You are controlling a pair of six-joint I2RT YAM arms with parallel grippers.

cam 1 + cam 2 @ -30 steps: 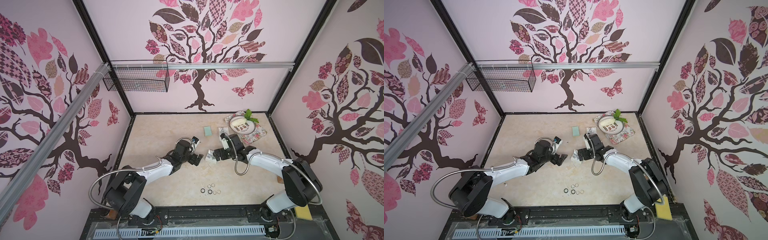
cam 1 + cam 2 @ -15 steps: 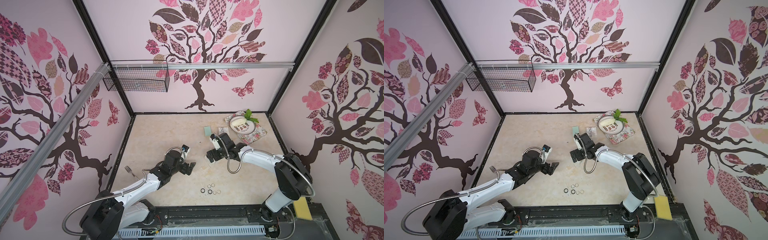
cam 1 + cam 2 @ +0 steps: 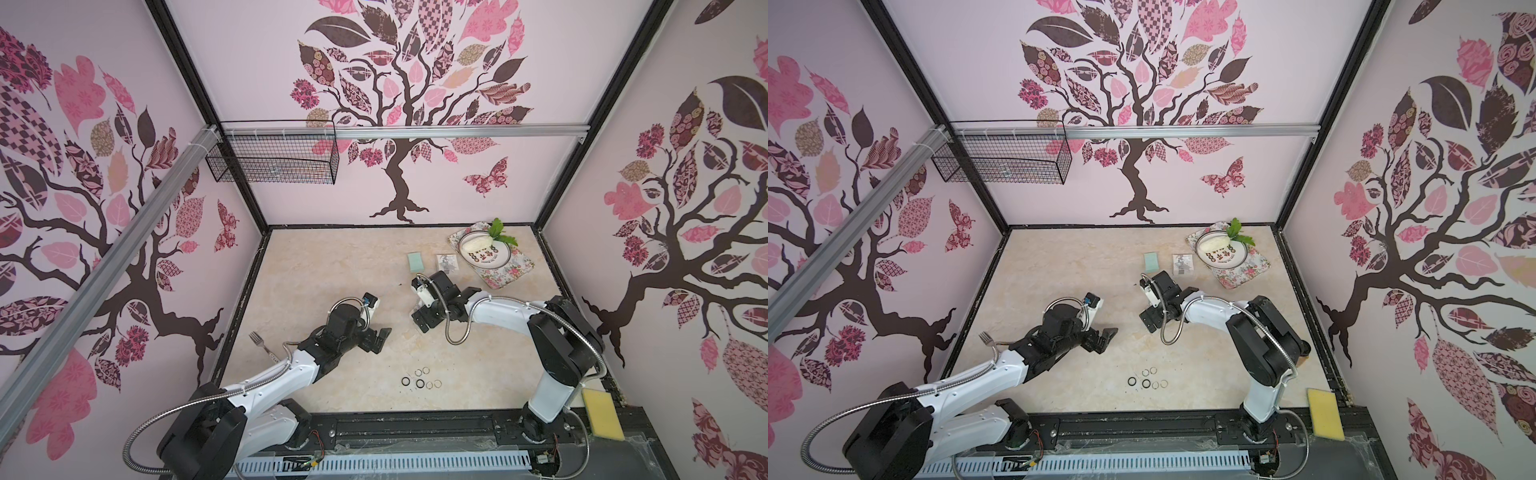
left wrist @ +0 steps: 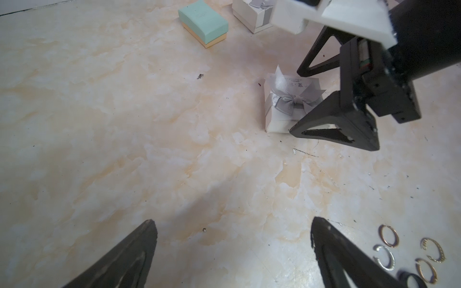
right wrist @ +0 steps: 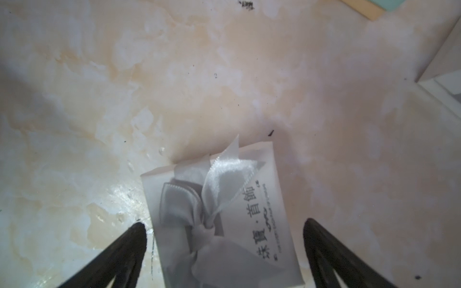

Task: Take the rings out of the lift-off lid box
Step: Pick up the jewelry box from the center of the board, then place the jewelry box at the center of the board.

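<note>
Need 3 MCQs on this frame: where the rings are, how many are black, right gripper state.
1. Where do the rings lie?
A. in the teal box
B. on the bare table, near its front edge
C. on the plate

2. How many rings are black?
A. two
B. four
C. none

3. The right gripper is:
A. shut on a ring
B. open, jaws astride the white bow box
C. shut, empty

Answers:
1 B: they lie loose on the marble top in both top views.
2 A: two dark bands show among the six.
3 B: the jaws stand wide on either side of the box in the right wrist view.
</note>
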